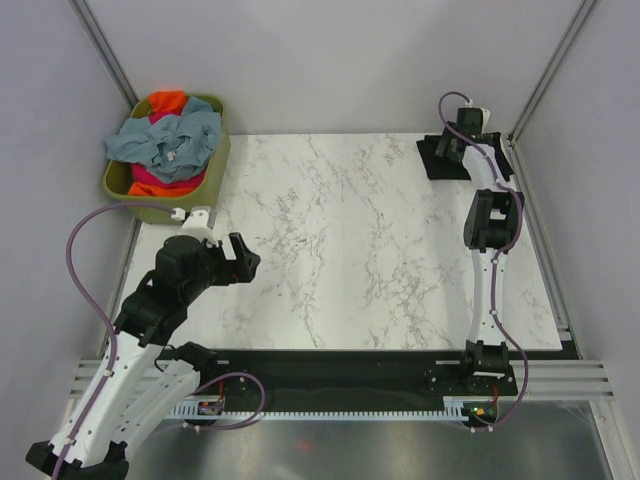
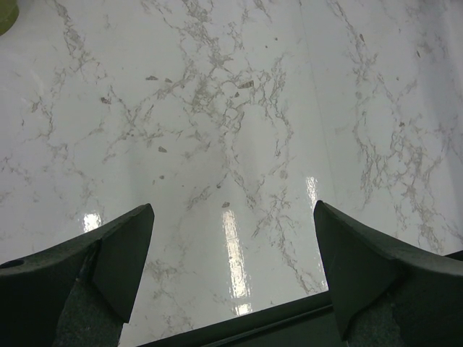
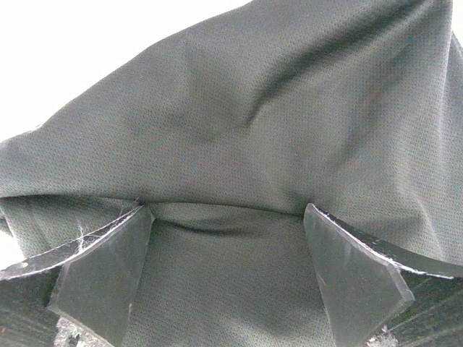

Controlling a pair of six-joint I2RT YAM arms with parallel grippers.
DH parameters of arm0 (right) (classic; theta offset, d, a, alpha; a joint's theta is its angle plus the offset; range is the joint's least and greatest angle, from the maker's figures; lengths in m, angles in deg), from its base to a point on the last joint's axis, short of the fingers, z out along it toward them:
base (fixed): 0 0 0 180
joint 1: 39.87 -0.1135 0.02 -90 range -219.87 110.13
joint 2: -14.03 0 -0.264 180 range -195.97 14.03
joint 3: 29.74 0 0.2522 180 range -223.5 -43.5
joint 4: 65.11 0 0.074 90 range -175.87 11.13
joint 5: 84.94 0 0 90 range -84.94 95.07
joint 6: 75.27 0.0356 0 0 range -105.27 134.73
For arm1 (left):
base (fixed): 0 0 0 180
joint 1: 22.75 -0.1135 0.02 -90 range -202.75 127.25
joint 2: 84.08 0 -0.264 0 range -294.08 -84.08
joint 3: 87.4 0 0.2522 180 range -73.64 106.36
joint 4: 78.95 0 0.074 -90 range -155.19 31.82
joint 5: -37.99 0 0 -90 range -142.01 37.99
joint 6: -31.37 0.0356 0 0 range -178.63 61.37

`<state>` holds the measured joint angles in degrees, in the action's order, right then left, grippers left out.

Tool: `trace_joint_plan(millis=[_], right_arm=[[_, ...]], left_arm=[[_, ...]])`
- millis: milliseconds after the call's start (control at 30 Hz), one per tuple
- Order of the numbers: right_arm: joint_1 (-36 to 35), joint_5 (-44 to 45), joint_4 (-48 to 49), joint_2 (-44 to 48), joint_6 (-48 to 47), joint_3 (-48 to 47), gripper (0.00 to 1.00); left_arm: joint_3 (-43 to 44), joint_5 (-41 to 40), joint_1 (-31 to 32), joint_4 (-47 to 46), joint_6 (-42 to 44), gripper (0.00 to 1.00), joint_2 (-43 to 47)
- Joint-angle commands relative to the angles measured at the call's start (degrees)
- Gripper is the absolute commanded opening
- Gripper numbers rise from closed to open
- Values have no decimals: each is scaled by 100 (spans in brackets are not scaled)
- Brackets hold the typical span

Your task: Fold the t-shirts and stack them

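Observation:
A black t-shirt [image 1: 436,160] lies bunched at the far right corner of the marble table [image 1: 370,240]. My right gripper [image 1: 452,148] is down on it. In the right wrist view the black cloth [image 3: 253,108] fills the frame, and my right gripper [image 3: 230,210] stands open, its fingers wide apart with a fold of cloth lying loose between them. A grey-blue t-shirt [image 1: 165,140] lies on top of orange [image 1: 167,100] and pink [image 1: 150,178] t-shirts in the basket. My left gripper [image 1: 243,258] hangs open over the bare left side of the table [image 2: 217,108], with nothing between the fingers of the gripper [image 2: 233,210].
The olive-green basket [image 1: 216,165] stands at the table's far left corner, just beyond my left arm. A black rail [image 1: 340,370] runs along the near edge between the arm bases. Grey walls close in the back and both sides.

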<state>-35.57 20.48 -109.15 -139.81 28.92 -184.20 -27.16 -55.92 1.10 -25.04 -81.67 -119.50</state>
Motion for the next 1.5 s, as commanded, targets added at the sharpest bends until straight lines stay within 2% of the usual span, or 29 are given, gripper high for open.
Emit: trace_joint_plan(millis=[0, 167, 333, 467, 633, 767, 933, 1033, 1133, 1167, 1233, 1267, 1367, 1467], right_arm=[[203, 329, 66, -339, 39, -167, 96], [265, 348, 408, -401, 74, -247, 98], [283, -740, 1093, -261, -224, -142, 98], [247, -1524, 1516, 292, -557, 279, 98], [177, -1709, 1622, 1513, -769, 1132, 98], [186, -1193, 1578, 2872, -682, 2053, 98], [221, -935, 1447, 4430, 142, 2889, 98], [212, -1260, 1402, 5485, 565, 3697, 98], [142, -1479, 1489, 6644, 979, 5005, 98], [124, -1524, 1603, 7239, 1067, 5844, 98], [72, -1700, 1631, 7796, 1173, 6570, 98], [63, -1787, 1605, 8304, 1208, 7235, 98], [-8, -2113, 1499, 9289, 1059, 8361, 98], [-8, -2367, 1245, 9942, 945, 8953, 98]], left_arm=[[-34, 91, -30, -235, 231, 99, -17], [-25, 91, -39, -235, 231, 99, -26], [-34, 91, -30, -226, 231, 99, -18], [-34, 100, -39, -235, 231, 99, -26], [-34, 109, -48, -235, 231, 99, 0], [-34, 126, -48, -243, 239, 100, 88], [-42, 170, -48, -261, 257, 100, 184], [-34, 144, -48, -261, 257, 100, 324], [-42, 153, -57, -287, 257, 100, 430], [-42, 179, -65, -287, 266, 100, 457], [-60, 232, -65, -305, 274, 100, 483], [-60, 249, -65, -305, 283, 100, 483], [-51, 285, -65, -314, 292, 100, 492], [-51, 320, -57, -322, 301, 99, 562]])
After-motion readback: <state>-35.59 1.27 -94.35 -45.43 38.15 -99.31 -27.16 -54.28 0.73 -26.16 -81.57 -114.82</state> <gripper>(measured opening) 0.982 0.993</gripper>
